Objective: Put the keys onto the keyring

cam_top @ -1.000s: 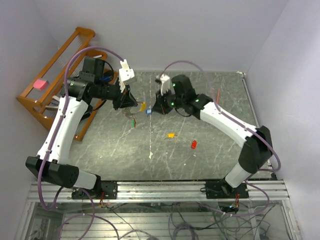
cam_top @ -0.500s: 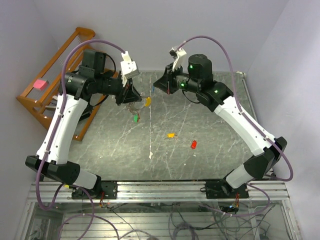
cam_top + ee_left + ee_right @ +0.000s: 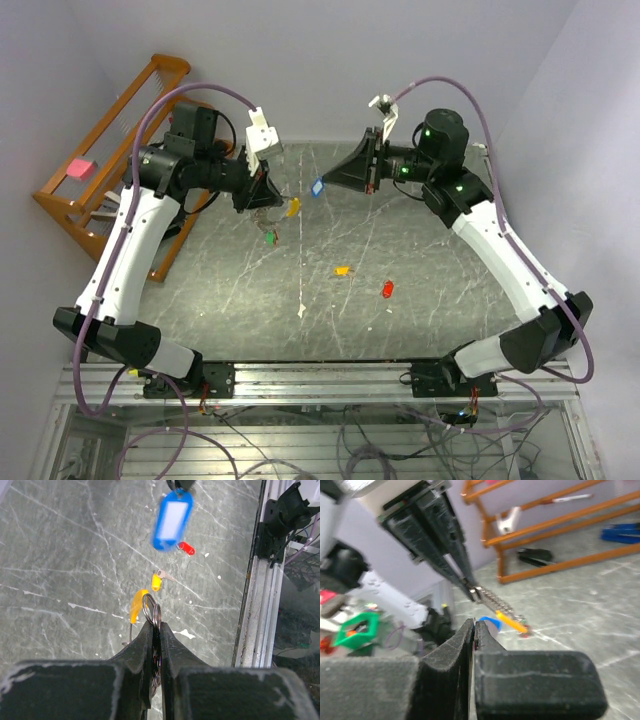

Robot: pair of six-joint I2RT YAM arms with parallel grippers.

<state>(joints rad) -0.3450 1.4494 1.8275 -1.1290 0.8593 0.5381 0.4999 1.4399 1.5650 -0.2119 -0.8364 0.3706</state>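
Observation:
My left gripper (image 3: 268,196) is shut on the silvery keyring (image 3: 151,611), held above the table at the back left. The ring's yellow banana-shaped piece (image 3: 292,207) and a green key (image 3: 270,237) hang from it. My right gripper (image 3: 332,182) is shut on a blue-tagged key (image 3: 317,187), which sits in the air just right of the ring, a small gap apart. In the left wrist view the blue tag (image 3: 172,519) hangs ahead of the shut jaws. An orange-yellow key (image 3: 342,270) and a red key (image 3: 388,289) lie on the table.
A wooden rack (image 3: 110,150) stands off the table's back left edge, behind the left arm. A small white scrap (image 3: 302,311) lies on the grey marbled tabletop (image 3: 420,300). A metal rail (image 3: 257,595) runs along the table's near edge.
My right arm has risen higher above the table and drawn back to the right, carrying the blue key upward. The left gripper has shifted only slightly with the keyring.

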